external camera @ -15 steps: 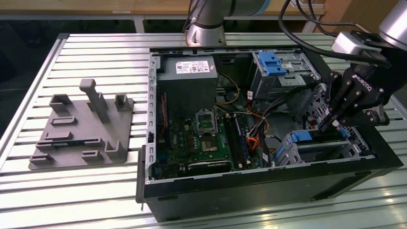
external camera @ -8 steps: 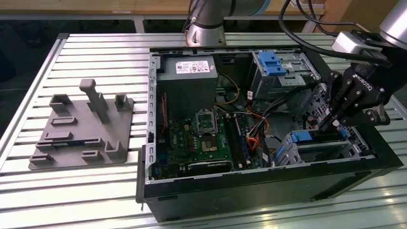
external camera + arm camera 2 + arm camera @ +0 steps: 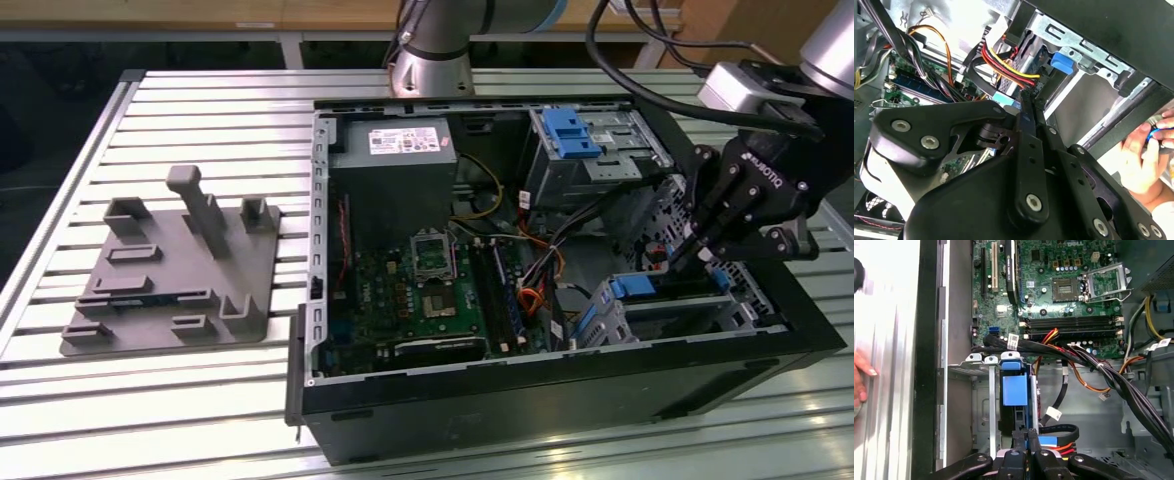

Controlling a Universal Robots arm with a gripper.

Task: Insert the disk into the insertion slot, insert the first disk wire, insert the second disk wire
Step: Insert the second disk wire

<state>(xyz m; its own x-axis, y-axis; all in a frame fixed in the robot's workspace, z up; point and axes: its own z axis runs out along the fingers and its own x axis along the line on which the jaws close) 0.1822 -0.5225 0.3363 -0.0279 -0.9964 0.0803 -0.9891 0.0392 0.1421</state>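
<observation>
The disk (image 3: 1015, 390), framed by its blue carrier, sits inside the insertion slot (image 3: 981, 400), the grey metal cage at the case's corner nearest the exterior view's right (image 3: 681, 312). My gripper (image 3: 694, 258) reaches down into the case right at that cage. Its two fingers are pressed together in both wrist views (image 3: 1027, 100) (image 3: 1027, 434). The tips pinch the black plug of a disk wire (image 3: 1019, 75) with red, yellow and black strands, held at the disk's end. A second disk wire with a blue plug (image 3: 1047, 442) lies beside the fingers.
A taller bay with a blue latch (image 3: 577, 130) stands at the case's far side. The motherboard (image 3: 427, 290) and the power supply (image 3: 394, 160) lie toward the exterior view's left, crossed by cable bundles (image 3: 1094, 365). A grey fixture (image 3: 174, 270) rests on the slatted table. A person's hand (image 3: 1144, 155) is outside the case wall.
</observation>
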